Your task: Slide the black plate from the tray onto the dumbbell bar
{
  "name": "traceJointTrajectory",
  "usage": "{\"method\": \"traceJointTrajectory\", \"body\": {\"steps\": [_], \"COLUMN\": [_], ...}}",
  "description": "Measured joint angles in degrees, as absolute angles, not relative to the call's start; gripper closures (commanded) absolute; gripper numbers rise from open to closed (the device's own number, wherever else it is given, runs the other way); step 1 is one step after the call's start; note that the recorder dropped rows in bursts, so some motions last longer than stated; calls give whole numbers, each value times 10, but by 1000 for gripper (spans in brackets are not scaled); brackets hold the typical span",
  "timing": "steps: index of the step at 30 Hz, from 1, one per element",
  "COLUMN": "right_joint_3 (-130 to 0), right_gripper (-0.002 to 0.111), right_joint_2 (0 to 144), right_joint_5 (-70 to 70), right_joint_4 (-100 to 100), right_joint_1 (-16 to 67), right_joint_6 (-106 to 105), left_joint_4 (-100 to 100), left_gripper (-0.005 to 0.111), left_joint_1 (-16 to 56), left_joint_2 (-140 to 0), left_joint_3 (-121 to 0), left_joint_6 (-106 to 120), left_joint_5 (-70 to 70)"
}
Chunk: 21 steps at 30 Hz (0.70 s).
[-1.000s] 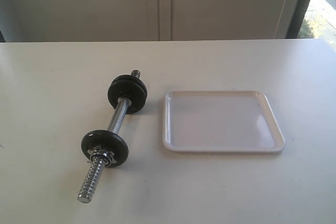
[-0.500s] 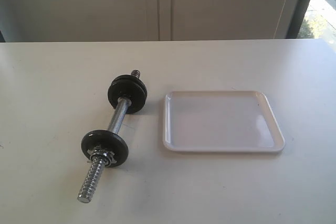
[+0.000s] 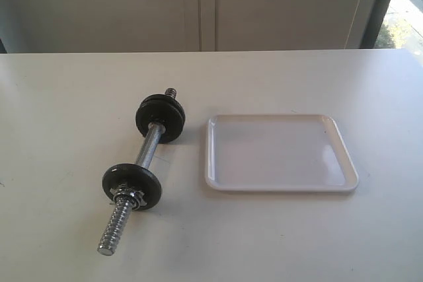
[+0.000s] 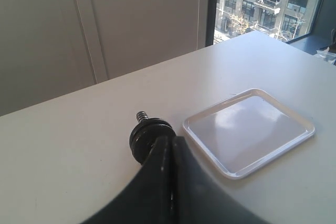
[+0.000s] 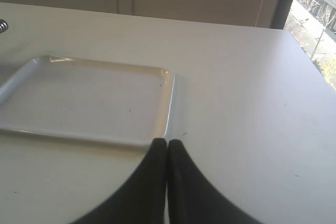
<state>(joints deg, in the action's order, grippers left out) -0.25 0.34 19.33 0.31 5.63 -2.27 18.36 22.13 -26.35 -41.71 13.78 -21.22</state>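
Note:
The dumbbell bar lies on the white table, left of the tray. Black discs sit on its far end. Another black disc sits near its front end, behind a silver star nut. The tray holds nothing, and no loose black plate shows anywhere. In the left wrist view my left gripper is shut and empty, high above the table, well back from the far discs. My right gripper is shut and empty above the table, well short of the tray. Neither gripper appears in the exterior view.
The threaded front end of the bar points toward the table's front edge. A wall with panels runs behind the table. A window is at the far right.

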Motion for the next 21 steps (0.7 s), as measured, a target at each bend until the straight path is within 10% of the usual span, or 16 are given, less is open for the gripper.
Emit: {"method": "traceJointTrajectory", "body": {"steps": [21], "right_joint_3": [-3], "right_gripper": [108], "right_joint_2": [3], "right_joint_5": [193], "right_joint_4": [3], "right_joint_1": [56], "right_joint_6": [-23], "left_joint_4": [197], "left_gripper": [107], "left_joint_1": [214], "left_joint_2": [-239], "left_joint_3": [-417], "left_joint_6": [135], "left_joint_5": [-137]}}
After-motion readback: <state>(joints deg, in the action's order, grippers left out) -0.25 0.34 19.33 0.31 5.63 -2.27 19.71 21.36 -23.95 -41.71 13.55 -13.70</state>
